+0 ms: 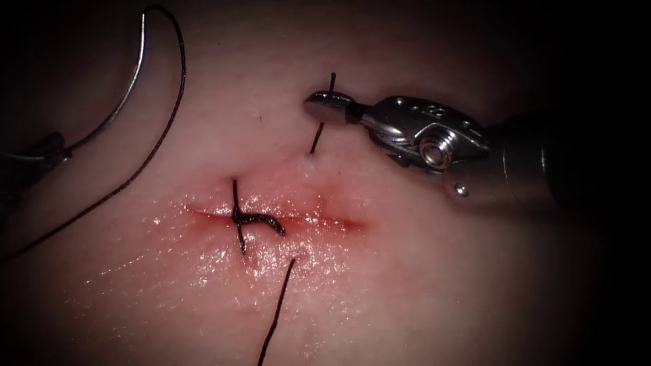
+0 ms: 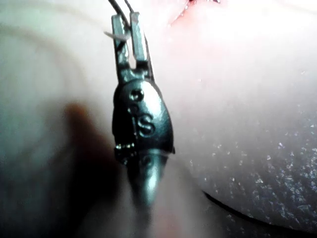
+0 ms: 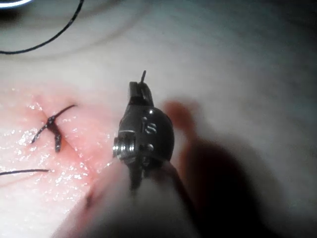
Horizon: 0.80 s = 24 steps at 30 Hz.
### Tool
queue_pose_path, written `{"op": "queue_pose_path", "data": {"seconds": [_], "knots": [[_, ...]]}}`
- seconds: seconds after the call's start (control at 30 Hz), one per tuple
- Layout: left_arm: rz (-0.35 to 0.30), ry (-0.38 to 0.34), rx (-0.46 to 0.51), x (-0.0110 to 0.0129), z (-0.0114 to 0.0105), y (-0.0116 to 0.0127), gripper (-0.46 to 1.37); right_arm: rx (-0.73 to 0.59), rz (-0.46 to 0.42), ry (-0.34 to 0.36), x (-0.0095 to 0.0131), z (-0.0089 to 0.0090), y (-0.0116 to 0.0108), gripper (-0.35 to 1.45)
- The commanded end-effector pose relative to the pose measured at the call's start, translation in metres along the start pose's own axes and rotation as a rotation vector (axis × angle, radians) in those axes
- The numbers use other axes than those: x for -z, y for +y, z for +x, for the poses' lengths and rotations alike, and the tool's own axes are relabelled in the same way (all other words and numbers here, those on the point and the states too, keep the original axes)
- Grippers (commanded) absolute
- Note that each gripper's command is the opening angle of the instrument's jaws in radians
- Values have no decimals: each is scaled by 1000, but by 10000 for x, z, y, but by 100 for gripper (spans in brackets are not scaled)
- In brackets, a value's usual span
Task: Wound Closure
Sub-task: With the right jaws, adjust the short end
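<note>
The cut (image 1: 339, 222) runs across the wet tissue (image 1: 420, 285). A tied knot (image 1: 252, 219) with short ends sits on its left part. My right tool (image 1: 330, 108) is shut on a thread end (image 1: 316, 139) that rises from the tissue just above the cut's right half; a short tip (image 1: 332, 80) sticks out past the jaws. My left tool (image 1: 53, 150), at the far left, is shut on the curved needle (image 1: 125, 91) near the end away from the thread. The needle is clear of the tissue. The right tool (image 3: 140, 91) and knot (image 3: 52, 124) show in the right wrist view, the left tool (image 2: 127, 30) in the left wrist view.
The long thread (image 1: 169, 115) leaves the needle's upper end and loops down to the left edge. Another thread strand (image 1: 277, 313) comes out below the cut and trails toward the near edge. Red fluid (image 1: 291, 203) wets the tissue around the cut.
</note>
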Motion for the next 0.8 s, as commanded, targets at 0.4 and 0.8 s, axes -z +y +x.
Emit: {"op": "queue_pose_path", "data": {"seconds": [0.4, 0.8], "knots": [[-2, 1, -12, -1, -1, 0, -35, 18, -6, 2, 2, -2, -2, -35], [0, 1, -19, -2, -1, 2, -35, 18, -6, 2, 2, -2, -2, -35]]}}
